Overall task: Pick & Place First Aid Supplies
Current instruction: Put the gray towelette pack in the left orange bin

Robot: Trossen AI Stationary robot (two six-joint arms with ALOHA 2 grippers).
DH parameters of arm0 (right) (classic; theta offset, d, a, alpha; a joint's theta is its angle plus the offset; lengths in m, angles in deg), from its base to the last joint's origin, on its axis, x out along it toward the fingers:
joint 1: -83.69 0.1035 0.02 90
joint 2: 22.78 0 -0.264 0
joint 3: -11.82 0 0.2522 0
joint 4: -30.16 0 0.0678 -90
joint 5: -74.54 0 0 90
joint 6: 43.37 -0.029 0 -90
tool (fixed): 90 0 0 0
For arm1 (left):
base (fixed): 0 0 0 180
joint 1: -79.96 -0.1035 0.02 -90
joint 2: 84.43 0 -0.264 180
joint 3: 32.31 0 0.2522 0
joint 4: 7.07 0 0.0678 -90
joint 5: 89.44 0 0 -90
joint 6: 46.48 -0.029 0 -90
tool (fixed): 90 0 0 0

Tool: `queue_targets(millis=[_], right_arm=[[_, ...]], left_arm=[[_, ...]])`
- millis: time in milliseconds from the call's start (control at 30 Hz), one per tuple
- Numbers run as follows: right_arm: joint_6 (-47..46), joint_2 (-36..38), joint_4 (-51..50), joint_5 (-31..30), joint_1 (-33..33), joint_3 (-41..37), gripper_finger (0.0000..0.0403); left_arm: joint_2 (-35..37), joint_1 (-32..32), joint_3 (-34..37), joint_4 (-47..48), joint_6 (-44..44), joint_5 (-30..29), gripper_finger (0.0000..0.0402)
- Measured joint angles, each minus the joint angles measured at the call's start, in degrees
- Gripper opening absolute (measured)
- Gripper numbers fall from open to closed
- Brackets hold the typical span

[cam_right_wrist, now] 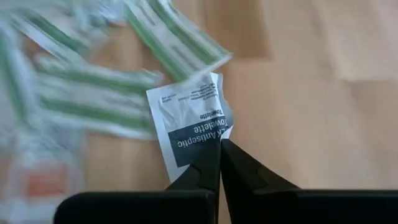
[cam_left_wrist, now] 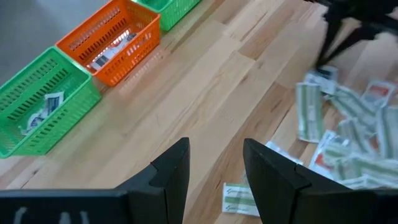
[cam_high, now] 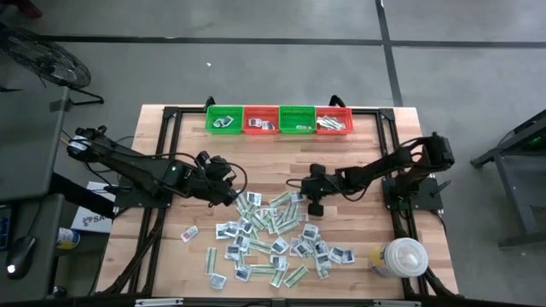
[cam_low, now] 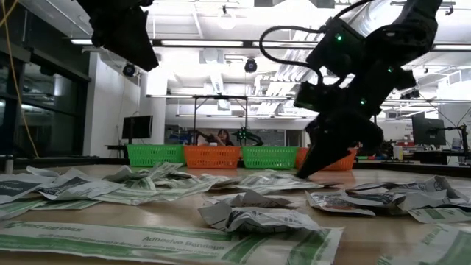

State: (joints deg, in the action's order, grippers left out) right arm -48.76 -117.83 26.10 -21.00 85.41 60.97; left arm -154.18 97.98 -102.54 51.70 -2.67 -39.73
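My right tool (cam_right_wrist: 219, 163) pinches one corner of an antiseptic towelette packet (cam_right_wrist: 189, 121) at the pile's (cam_high: 273, 239) twelve o'clock edge; that thin grip could slip mid-carry. Left tool (cam_left_wrist: 214, 168) hovers open, empty, at eleven o'clock.

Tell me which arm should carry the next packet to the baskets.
Right. The right gripper is already shut on a white antiseptic towelette packet at the pile's edge, so it likely only needs to lift and carry. The left gripper is open and empty over bare table beside the pile.
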Motion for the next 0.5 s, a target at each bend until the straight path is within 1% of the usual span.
queue_targets(millis=[233,500], right_arm=[[2.43,8.87,-6.58,-0.82,-3.74,0.28,0.0001],[3.92,17.61,-11.16,-0.76,-7.91,0.36,0.0000]], left_arm=[[3.64,0.00,0.02,0.51,-1.14,-1.60,0.0147],[6.87,0.00,0.00,2.32,-2.04,-5.70,0.0147]])
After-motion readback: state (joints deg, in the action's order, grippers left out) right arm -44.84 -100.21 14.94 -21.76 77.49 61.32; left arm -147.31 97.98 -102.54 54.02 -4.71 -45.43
